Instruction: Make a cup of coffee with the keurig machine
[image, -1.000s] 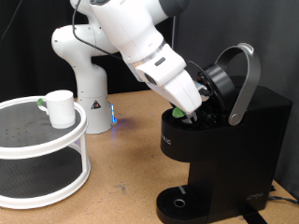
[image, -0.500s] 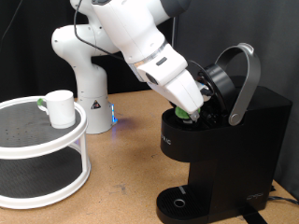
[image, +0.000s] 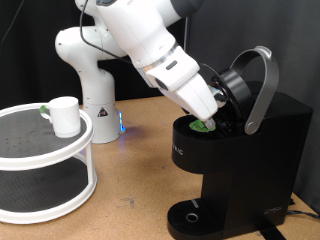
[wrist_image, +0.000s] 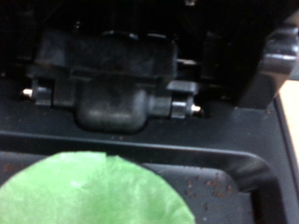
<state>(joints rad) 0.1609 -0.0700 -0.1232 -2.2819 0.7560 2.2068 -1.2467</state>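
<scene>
The keurig machine (image: 250, 150) stands at the exterior view's right with its silver-grey lid handle (image: 262, 85) raised and the pod chamber open. My gripper (image: 212, 118) reaches into that opening. A pod with a green top (image: 203, 126) sits at the chamber's mouth, right at the fingertips. In the wrist view the green pod top (wrist_image: 89, 191) fills the lower part, below the black inside of the open lid (wrist_image: 112, 84); no fingers show there. The white cup (image: 64, 115) stands on a round white rack at the exterior view's left, far from the gripper.
The white two-tier round rack (image: 50, 150) fills the exterior view's left. The arm's white base (image: 95, 100) stands behind it on the wooden table. The machine's round drip tray (image: 190, 216) is bare at the bottom.
The green pod and the gripper's tip have moved slightly right and down, further into the open chamber. The cup and the lid have not moved.
</scene>
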